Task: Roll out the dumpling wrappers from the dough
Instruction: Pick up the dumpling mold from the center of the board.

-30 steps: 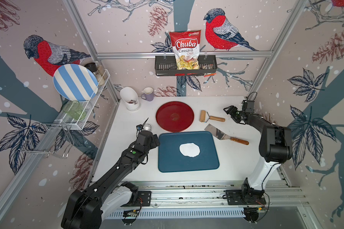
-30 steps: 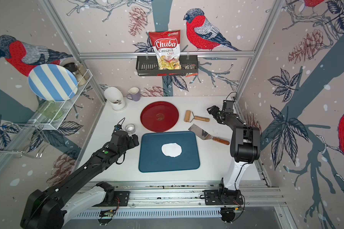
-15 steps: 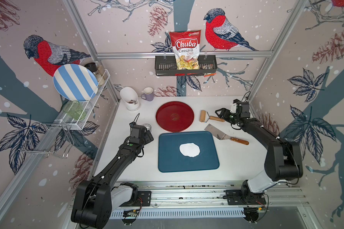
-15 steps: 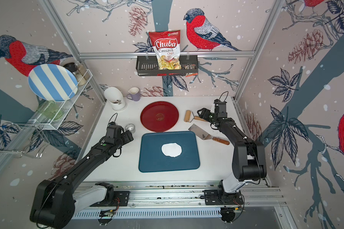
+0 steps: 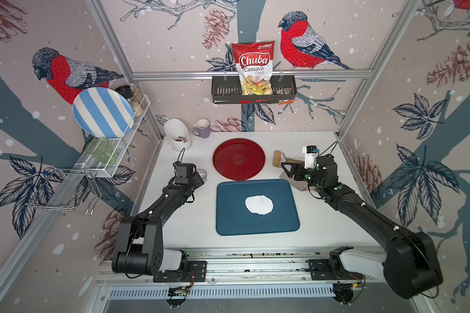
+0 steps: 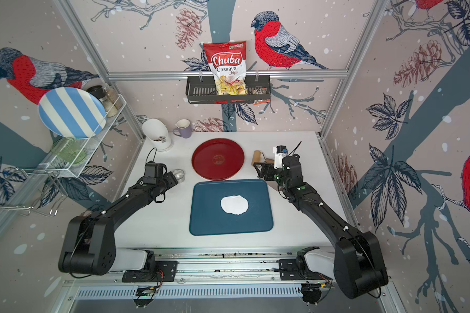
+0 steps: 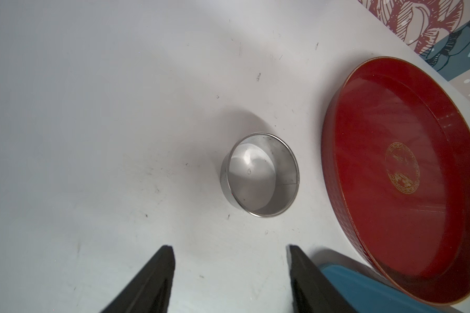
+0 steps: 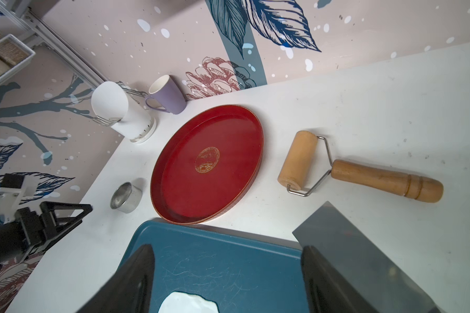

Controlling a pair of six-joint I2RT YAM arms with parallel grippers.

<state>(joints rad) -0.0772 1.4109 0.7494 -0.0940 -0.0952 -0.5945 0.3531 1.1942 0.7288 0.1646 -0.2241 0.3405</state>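
The dough (image 5: pixel 259 205) lies as a flat white ragged sheet on the blue tray (image 5: pixel 228 216), and shows in both top views. Dumpling wrappers are out of view. My left gripper (image 7: pixel 229 248) is open over bare table, with the metal ring cutter (image 7: pixel 259 174) standing a short way beyond its fingertips. My right gripper (image 8: pixel 227 248) is open and empty above the tray's far right corner, the spatula blade below it. In a top view the right gripper (image 5: pixel 285 169) hangs beside the rolling pin (image 5: pixel 277 158).
A red plate (image 5: pixel 238 159) sits behind the tray. The wooden rolling pin (image 8: pixel 299 160) lies right of it. A grey spatula blade (image 8: pixel 337 238) lies under my right arm. A white holder (image 5: pixel 177 134) and purple mug (image 5: pixel 202 128) stand at the back left.
My left arm drew back from the tray's corner to just short of the ring cutter, its jaws narrowing. My right arm swung from the back right corner to the tray's far right corner.
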